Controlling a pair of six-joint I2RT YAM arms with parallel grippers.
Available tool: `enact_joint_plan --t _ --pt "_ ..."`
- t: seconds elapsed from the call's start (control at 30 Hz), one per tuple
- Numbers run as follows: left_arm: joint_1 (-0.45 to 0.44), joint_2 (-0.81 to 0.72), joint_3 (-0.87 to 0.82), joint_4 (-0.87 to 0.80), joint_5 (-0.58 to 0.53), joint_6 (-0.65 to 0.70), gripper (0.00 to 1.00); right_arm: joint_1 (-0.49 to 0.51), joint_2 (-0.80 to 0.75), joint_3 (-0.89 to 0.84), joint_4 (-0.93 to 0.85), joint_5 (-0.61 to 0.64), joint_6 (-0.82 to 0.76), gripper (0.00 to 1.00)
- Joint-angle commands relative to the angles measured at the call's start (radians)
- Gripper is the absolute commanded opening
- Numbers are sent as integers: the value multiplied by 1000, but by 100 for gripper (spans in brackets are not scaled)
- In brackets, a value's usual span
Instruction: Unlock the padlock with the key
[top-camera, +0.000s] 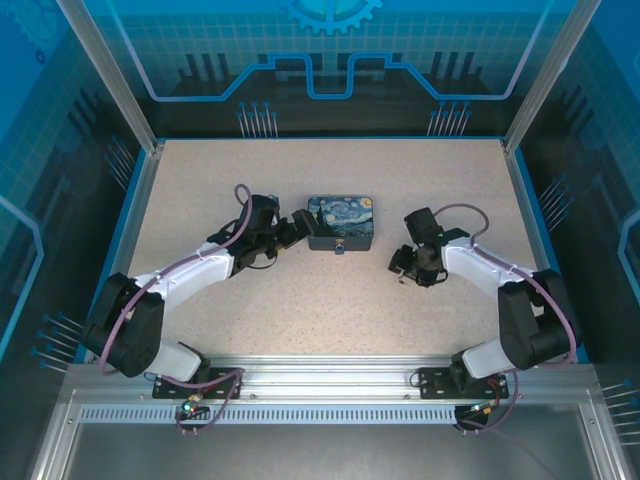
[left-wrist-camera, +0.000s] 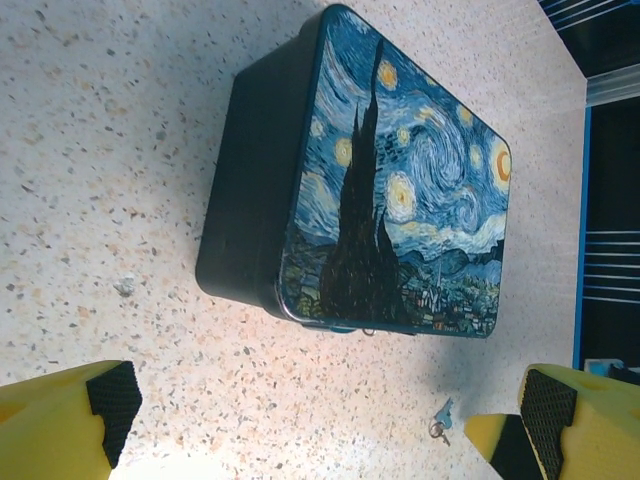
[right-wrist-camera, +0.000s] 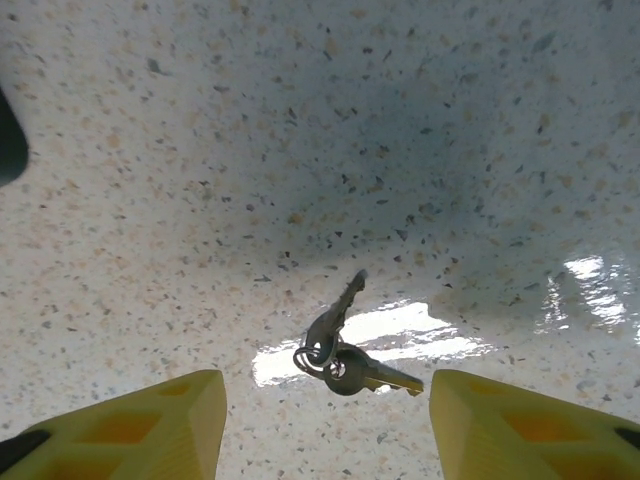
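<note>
The key (right-wrist-camera: 372, 374) lies flat on the speckled table, joined by a ring to a second key (right-wrist-camera: 335, 315). My right gripper (right-wrist-camera: 325, 428) hangs low over them, open, one yellow finger (right-wrist-camera: 150, 425) on each side and neither touching. The same bunch (left-wrist-camera: 441, 421) shows small in front of the box in the left wrist view. The padlock (top-camera: 341, 248) is a tiny bluish body at the middle of the box's front edge. My left gripper (top-camera: 297, 229) stands wide open just left of the box, which lies beyond its fingertips (left-wrist-camera: 115, 400).
The Starry Night box (top-camera: 341, 222) sits shut at mid table, its dark side wall (left-wrist-camera: 250, 180) facing the left gripper. The right gripper (top-camera: 402, 268) is to the box's front right. Blue walls ring the table (top-camera: 330, 310).
</note>
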Motion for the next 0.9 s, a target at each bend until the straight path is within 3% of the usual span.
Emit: enact_joint_plan --t 0.0,0.23,0.87 --pt "-14 -17 -23 -1 29 -8 99 26 35 24 -12 40 23 52" --pt "-20 -13 -36 25 37 -18 99 36 80 49 -13 62 22 44" --pt "-22 8 -61 89 61 -44 99 83 186 99 -25 101 14 35"
